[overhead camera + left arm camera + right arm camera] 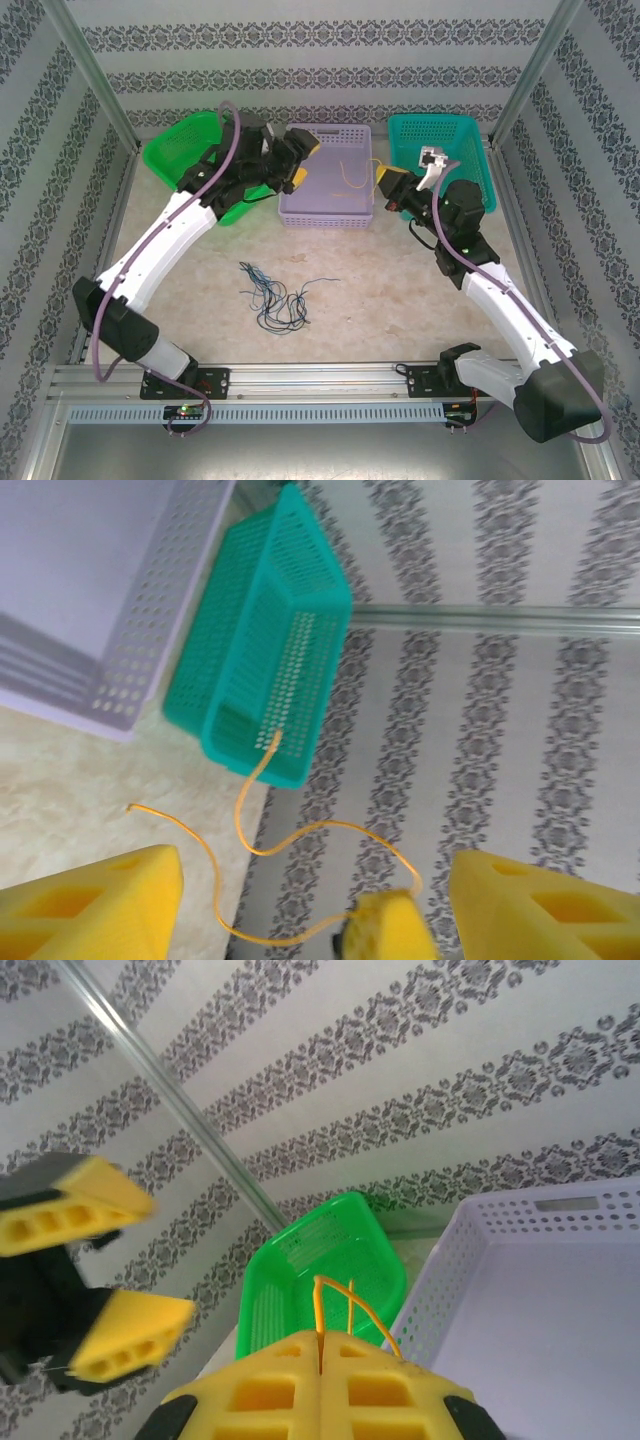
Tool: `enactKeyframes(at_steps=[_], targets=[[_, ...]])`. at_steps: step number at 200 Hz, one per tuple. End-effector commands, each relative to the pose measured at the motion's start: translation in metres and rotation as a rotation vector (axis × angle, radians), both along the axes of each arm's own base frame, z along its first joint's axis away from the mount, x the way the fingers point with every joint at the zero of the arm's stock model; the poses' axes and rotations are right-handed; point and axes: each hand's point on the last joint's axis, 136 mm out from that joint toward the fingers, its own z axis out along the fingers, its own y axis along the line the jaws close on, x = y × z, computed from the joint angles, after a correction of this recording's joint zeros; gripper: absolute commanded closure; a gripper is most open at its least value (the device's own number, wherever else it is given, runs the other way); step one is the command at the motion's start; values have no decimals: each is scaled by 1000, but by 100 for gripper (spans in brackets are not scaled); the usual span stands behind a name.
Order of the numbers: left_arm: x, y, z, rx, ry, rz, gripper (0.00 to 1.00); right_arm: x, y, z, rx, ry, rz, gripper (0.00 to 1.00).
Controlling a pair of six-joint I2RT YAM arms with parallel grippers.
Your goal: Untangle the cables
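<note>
A loose tangle of thin dark and blue cables [278,297] lies on the table between the two arms. One thin yellow cable [350,175] hangs over the lavender basket [327,215]. My right gripper [320,1352] is shut on this yellow cable [335,1305], which loops up out of the closed fingertips. In the left wrist view the yellow cable [300,832] curls from the right gripper's tip [395,927] to a free end. My left gripper [315,885] stands open opposite the right one, its fingers [95,900] apart and gripping nothing. From above, the left gripper [302,165] and the right gripper [386,181] face each other across the lavender basket.
A green basket [195,160] stands at the back left under the left arm. A teal basket [440,150] stands at the back right behind the right arm. Patterned walls and metal posts enclose the table on three sides.
</note>
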Motion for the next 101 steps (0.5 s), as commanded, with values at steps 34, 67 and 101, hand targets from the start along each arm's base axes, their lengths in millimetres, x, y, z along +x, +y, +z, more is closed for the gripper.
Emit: enactKeyframes(at_steps=[34, 67, 101], targets=[[0, -35, -43, 110, 76, -165, 41, -12, 26, 13, -42, -49, 81, 100], [7, -30, -61, 177, 77, -148, 61, -18, 35, 11, -40, -35, 114, 100], [21, -19, -46, 196, 12, -90, 100, -27, 37, 0, -50, 4, 146, 100]])
